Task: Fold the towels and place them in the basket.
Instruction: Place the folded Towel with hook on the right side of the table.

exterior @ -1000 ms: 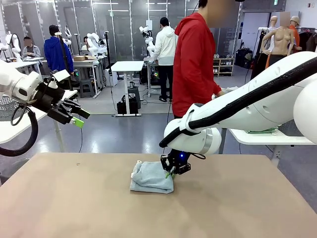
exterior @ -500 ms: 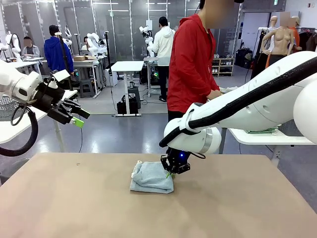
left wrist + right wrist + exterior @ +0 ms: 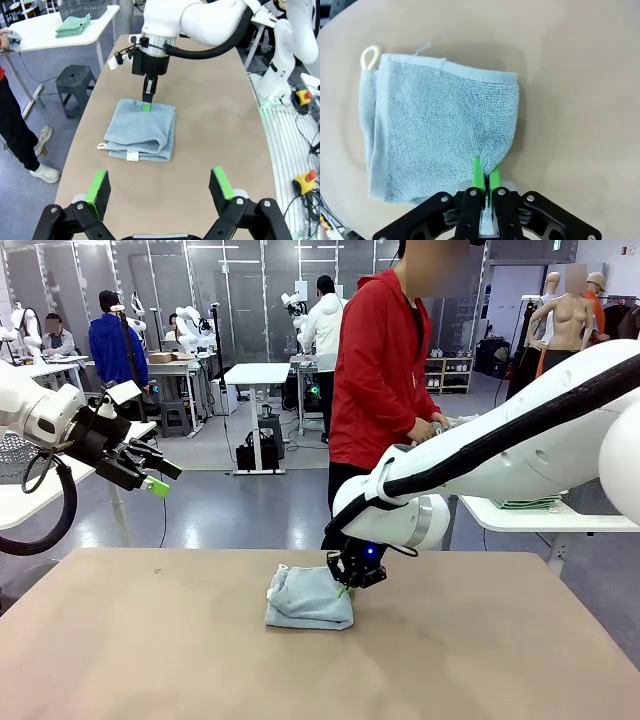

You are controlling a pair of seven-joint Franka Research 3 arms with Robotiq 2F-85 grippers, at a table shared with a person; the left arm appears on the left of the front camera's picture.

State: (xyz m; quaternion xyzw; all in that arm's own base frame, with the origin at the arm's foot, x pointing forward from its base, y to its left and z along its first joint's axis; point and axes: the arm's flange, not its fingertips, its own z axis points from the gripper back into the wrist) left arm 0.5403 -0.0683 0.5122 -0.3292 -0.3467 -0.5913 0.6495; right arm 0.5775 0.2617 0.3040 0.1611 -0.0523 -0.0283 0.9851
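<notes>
one folded towel (image 3: 308, 598), one basket (image 3: 82, 7), two claws, left claw (image 3: 168, 478) and right claw (image 3: 343, 590), one person (image 3: 380, 370) nearby

place: robotics lab, open-plan | signs: white arm (image 3: 520, 430) at a brown table (image 3: 150, 640); rows of white desks (image 3: 257, 373) with people (image 3: 108, 340) working; red-button stop boxes (image 3: 300, 96); floor cables (image 3: 307, 127) | back wall: seemingly glass panels (image 3: 240, 290), too far to confirm

Loses most of the basket (image 3: 85, 7) past the top edge of the left wrist view. Hides a pinch of towel (image 3: 435, 125) between the pressed-together pads of the right gripper (image 3: 485, 172). Cannot read the white tag (image 3: 132, 156): too small.
</notes>
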